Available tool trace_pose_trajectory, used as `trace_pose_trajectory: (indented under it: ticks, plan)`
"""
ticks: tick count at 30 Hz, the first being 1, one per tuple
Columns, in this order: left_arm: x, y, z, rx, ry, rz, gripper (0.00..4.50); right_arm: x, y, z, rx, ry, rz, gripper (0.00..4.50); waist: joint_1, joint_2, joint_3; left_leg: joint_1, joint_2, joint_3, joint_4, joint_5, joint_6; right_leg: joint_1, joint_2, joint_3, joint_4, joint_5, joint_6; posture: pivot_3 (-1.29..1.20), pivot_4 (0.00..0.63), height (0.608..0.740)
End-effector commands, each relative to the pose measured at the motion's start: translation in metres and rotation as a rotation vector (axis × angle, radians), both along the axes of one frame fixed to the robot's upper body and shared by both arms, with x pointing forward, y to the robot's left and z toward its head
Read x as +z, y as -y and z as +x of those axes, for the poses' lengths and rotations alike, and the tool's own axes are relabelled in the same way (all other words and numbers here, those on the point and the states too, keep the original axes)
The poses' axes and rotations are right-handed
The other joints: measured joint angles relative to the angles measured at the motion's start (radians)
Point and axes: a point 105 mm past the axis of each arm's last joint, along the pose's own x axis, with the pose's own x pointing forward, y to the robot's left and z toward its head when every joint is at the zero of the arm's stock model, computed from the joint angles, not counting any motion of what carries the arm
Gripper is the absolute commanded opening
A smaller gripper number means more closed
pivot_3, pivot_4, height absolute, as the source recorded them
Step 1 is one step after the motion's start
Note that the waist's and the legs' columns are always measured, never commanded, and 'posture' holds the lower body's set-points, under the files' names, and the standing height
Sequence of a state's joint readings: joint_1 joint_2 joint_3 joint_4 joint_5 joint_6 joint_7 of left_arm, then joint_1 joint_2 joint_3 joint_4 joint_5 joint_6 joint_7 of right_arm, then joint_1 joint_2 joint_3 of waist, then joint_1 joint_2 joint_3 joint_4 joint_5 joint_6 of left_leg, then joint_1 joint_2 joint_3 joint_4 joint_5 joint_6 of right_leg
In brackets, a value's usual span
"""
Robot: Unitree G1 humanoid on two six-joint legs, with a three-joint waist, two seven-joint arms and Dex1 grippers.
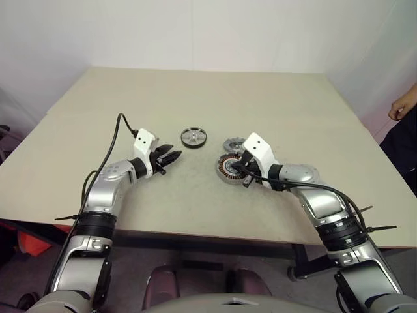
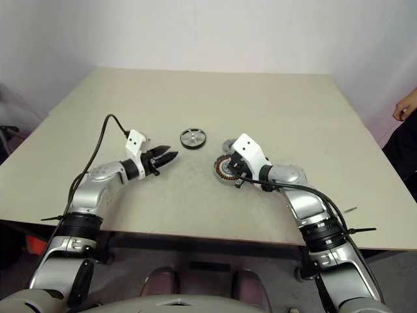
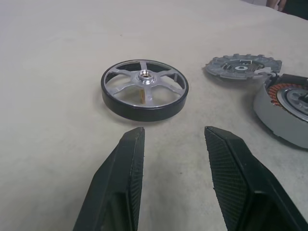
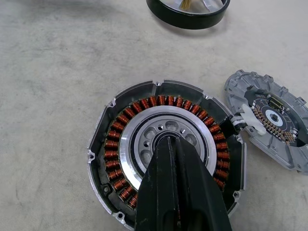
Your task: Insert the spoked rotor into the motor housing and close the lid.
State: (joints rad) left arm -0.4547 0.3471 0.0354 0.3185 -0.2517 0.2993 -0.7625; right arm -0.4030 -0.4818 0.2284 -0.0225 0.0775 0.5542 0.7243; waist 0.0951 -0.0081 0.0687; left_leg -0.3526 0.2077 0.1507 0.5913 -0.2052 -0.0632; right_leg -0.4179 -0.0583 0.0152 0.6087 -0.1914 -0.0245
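A black-rimmed, silver-spoked rotor (image 3: pixel 144 90) lies flat, apart from the copper-coiled grey motor housing (image 4: pixel 163 151); the notched grey lid (image 4: pixel 272 122) lies just beside that housing.

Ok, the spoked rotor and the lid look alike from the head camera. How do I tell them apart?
The spoked rotor has a black outer rim and a shiny silver spoked face with a centre hub; the lid is mostly dull grey, with a notched edge. The spoked rotor lies alone on the table, before the left pincer; the lid lies beside the motor housing. Both are round and lie flat.
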Motion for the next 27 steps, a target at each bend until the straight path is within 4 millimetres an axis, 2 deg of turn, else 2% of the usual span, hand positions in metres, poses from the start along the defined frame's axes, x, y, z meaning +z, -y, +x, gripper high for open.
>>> trace_pose_trajectory:
  ticks: [1, 7, 15, 18, 23, 25, 27]
  plan:
    - [0.013, 0.001, 0.004, -0.006, 0.057, 0.0, 2.1, 0.01, 0.002, 0.003, -0.012, 0.033, 0.004, 0.12, 0.0, 0.0, 0.0, 0.0, 0.0, 0.0, 0.0, 0.0, 0.0, 0.0, 0.0, 0.0, 0.0, 0.0, 0.0, 0.0, 0.0, 0.74]
    - [0.012, 0.002, 0.003, -0.011, 0.053, -0.001, 2.1, 0.03, -0.001, 0.006, 0.011, 0.092, 0.011, 0.12, 0.0, 0.0, 0.0, 0.0, 0.0, 0.0, 0.0, 0.0, 0.0, 0.0, 0.0, 0.0, 0.0, 0.0, 0.0, 0.0, 0.0, 0.74]
    - [0.011, 0.0, 0.002, -0.008, 0.048, 0.003, 2.1, 0.036, -0.006, 0.006, 0.024, 0.108, 0.017, 0.12, 0.0, 0.0, 0.0, 0.0, 0.0, 0.0, 0.0, 0.0, 0.0, 0.0, 0.0, 0.0, 0.0, 0.0, 0.0, 0.0, 0.0, 0.74]
    - [0.011, 0.0, 0.002, -0.007, 0.047, 0.004, 2.1, 0.026, -0.006, 0.006, 0.015, 0.079, 0.015, 0.12, 0.0, 0.0, 0.0, 0.0, 0.0, 0.0, 0.0, 0.0, 0.0, 0.0, 0.0, 0.0, 0.0, 0.0, 0.0, 0.0, 0.0, 0.74]
    - [0.011, -0.001, 0.003, -0.002, 0.048, 0.004, 2.1, -0.007, -0.008, -0.001, 0.002, -0.024, 0.01, 0.12, 0.0, 0.0, 0.0, 0.0, 0.0, 0.0, 0.0, 0.0, 0.0, 0.0, 0.0, 0.0, 0.0, 0.0, 0.0, 0.0, 0.0, 0.74]
    - [0.011, -0.001, 0.003, 0.002, 0.049, 0.004, 2.1, -0.011, -0.003, 0.003, -0.033, -0.027, 0.002, 0.12, -0.001, 0.0, 0.0, 0.0, 0.0, 0.0, 0.0, 0.0, 0.0, 0.0, 0.0, 0.0, 0.0, 0.0, 0.0, 0.0, 0.0, 0.74]
    - [0.01, -0.002, 0.003, 0.004, 0.048, 0.005, 2.1, 0.002, 0.001, 0.008, -0.041, 0.013, 0.008, 0.12, 0.0, 0.0, 0.0, 0.001, 0.0, 0.0, 0.001, 0.0, 0.0, 0.001, 0.0, 0.0, 0.0, 0.0, 0.0, 0.0, 0.0, 0.74]
